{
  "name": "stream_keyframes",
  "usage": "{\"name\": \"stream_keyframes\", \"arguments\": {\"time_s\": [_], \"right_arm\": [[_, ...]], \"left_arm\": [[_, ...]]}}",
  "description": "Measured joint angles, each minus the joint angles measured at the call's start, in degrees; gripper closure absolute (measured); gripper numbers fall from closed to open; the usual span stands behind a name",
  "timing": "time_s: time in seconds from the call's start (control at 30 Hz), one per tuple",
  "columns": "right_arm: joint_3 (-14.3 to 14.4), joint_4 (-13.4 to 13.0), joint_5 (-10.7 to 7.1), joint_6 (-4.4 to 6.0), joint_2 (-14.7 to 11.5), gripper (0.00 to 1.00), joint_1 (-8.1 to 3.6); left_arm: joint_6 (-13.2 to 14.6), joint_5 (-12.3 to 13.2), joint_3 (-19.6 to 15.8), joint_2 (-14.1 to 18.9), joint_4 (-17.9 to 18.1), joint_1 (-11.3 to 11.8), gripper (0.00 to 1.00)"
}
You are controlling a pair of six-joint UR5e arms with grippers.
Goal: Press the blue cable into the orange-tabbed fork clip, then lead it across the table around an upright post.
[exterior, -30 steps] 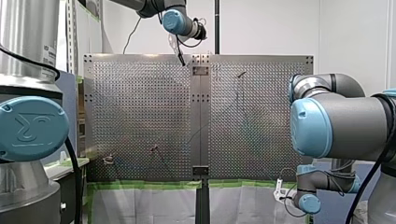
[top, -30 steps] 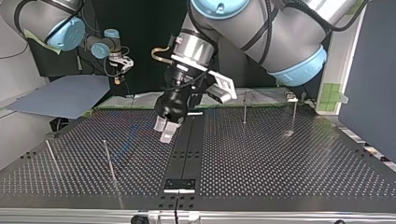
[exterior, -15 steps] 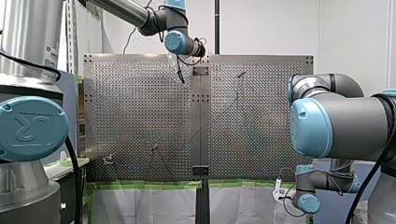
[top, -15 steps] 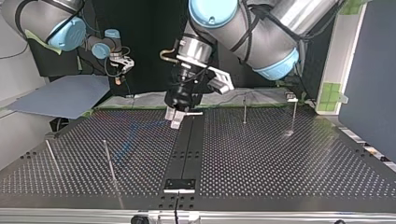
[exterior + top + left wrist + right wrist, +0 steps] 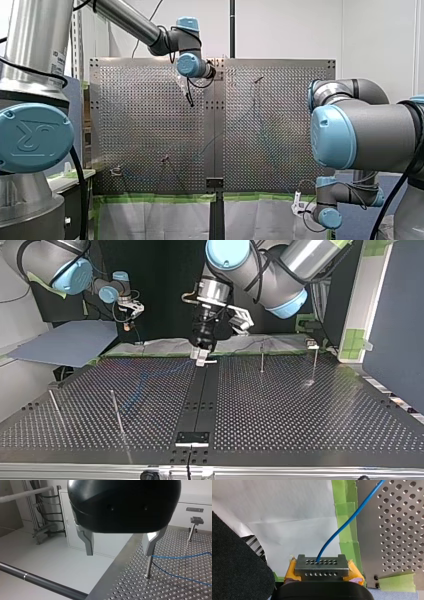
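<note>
Blue cable [image 5: 342, 527] runs straight out from my right fingers [image 5: 321, 570], which are clamped on it just off the counter [image 5: 397, 530], at the front view's lower right. My left fingers [image 5: 88, 541] hang wide apart near the upper middle. The cable lies beside them, past a post [image 5: 149, 566].
</note>
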Motion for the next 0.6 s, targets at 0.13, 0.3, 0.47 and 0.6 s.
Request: {"name": "stream_keyframes", "arguments": {"time_s": [0.13, 0.3, 0.47, 0.6], "right_arm": [[0.0, 0.0, 0.0, 0.0, 0.0, 1.0, 0.0], [0.0, 0.0, 0.0, 0.0, 0.0, 1.0, 0.07], [0.0, 0.0, 0.0, 0.0, 0.0, 1.0, 0.1], [0.0, 0.0, 0.0, 0.0, 0.0, 1.0, 0.16]], "left_arm": [[0.1, -0.1, -1.9, 0.0, 1.9, 0.0, 0.05], [1.1, -0.1, -4.1, 0.0, 4.1, 0.0, 0.05], [3.2, -0.1, -6.7, 0.0, 6.7, -0.1, 0.05], [3.8, -0.2, -8.9, 0.0, 8.9, -0.1, 0.05]]}}
